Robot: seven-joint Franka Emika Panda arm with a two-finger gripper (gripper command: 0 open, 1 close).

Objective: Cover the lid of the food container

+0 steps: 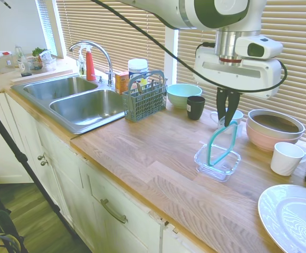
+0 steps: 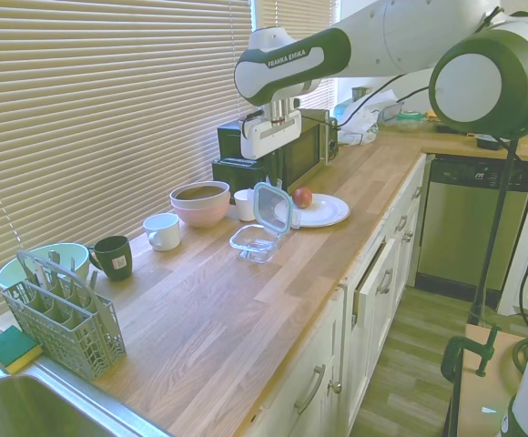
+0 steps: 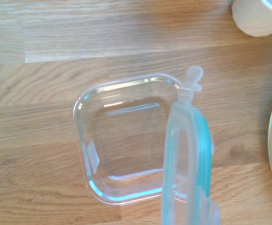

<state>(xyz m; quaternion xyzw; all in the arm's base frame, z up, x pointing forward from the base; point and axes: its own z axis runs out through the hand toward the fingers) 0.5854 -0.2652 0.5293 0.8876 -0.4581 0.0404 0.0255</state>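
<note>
Lid (image 1: 222, 143) hangs upright above the food container (image 1: 217, 163), grasped by the "FRANKA EMIKA" arm's gripper (image 1: 227, 117).

1. Bright daylight comes through the slatted blinds (image 1: 116, 31) in both exterior views; whites on the arm blow out.
2. Counter (image 1: 142, 153) evenly lit, with soft, faint shadows and mild glare stripes on the wood.
3. Wide-angle bending at the edges; the plate (image 1: 293, 219) looks stretched.
4. Wrist view: the container (image 3: 122, 145) is fairly sharp, the lid (image 3: 185, 159) is blurred up close.
</note>
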